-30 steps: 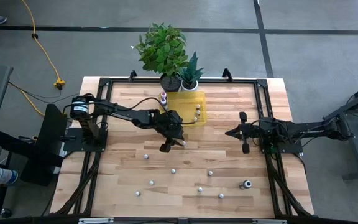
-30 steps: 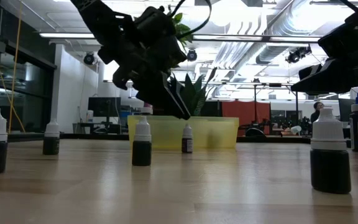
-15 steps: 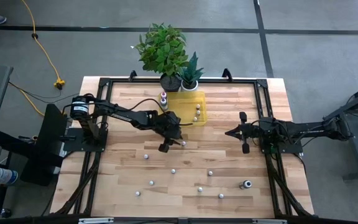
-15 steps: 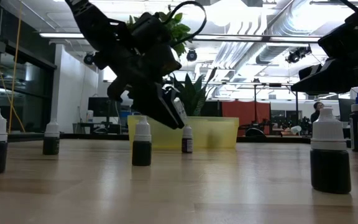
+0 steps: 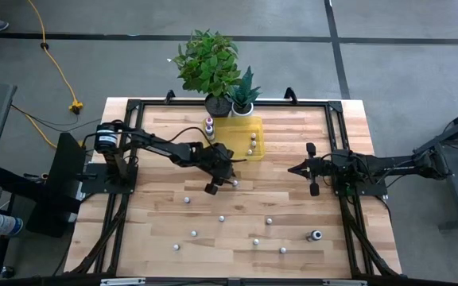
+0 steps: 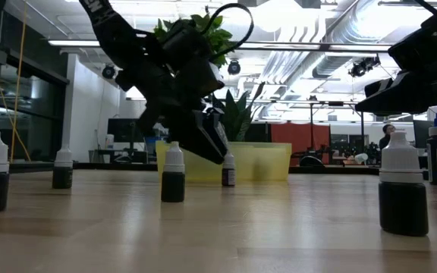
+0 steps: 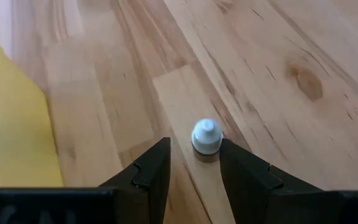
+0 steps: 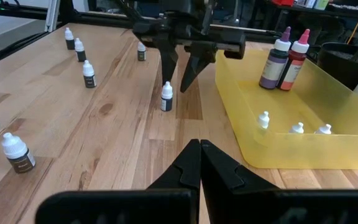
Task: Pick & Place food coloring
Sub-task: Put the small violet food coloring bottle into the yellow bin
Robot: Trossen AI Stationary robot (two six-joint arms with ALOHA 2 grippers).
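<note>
The food coloring is several tiny white-capped bottles standing on their bases across the wooden table. One bottle (image 7: 206, 138) (image 5: 234, 183) (image 8: 166, 98) stands just in front of the yellow tray (image 5: 233, 137). My left gripper (image 7: 194, 148) (image 5: 215, 184) (image 8: 179, 71) hangs over it, slanting down, open, one finger on either side of the cap and a little above it. At the table's right side, my right gripper (image 8: 199, 152) (image 5: 293, 168) is shut and holds nothing.
The tray (image 8: 272, 134) holds three small bottles; a purple bottle (image 8: 277, 57) and a red one (image 8: 298, 53) stand at its left. Loose bottles (image 5: 221, 217) (image 5: 269, 221) dot the near half. Two potted plants (image 5: 213, 67) stand at the far edge.
My left gripper has sunk a little toward the bottle by the tray and rolled slightly about its own axis; its fingers stay as far apart as before. No bottle has moved.
</note>
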